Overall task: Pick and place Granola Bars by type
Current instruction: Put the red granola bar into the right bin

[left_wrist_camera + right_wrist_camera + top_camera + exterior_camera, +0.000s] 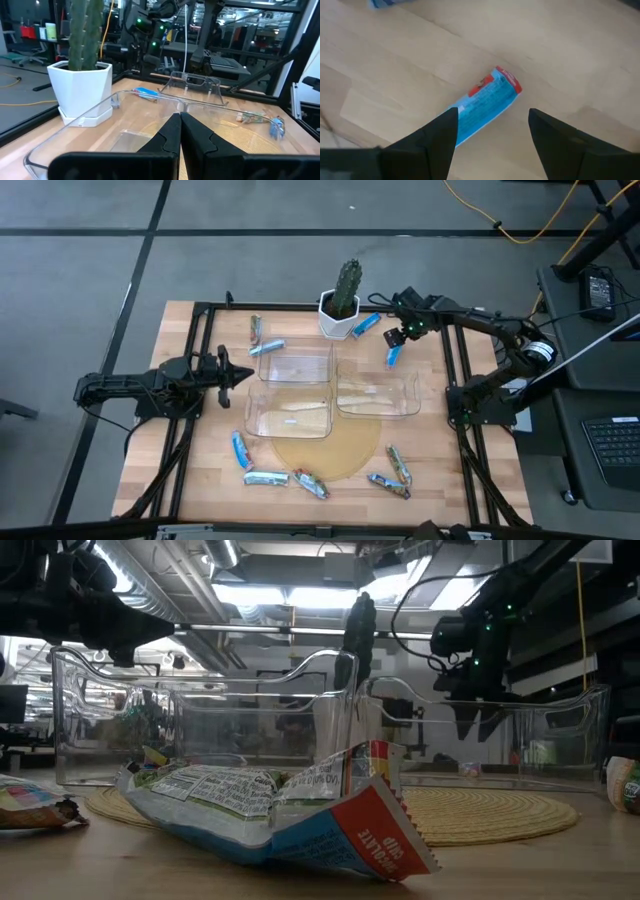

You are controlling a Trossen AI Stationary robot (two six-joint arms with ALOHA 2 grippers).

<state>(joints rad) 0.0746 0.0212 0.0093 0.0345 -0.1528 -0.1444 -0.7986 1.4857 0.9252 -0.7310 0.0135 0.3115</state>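
Granola bars lie scattered on the wooden table. One blue bar lies flat just behind the right-hand bin, another blue one beside the cactus pot. My right gripper hovers open above the first, a finger to either side, not touching. More bars lie at the far left and along the near edge. My left gripper waits shut at the left of the bins.
Three clear plastic bins sit mid-table, partly on a round woven mat. A cactus in a white pot stands at the far edge. A crumpled bar lies close to the low camera.
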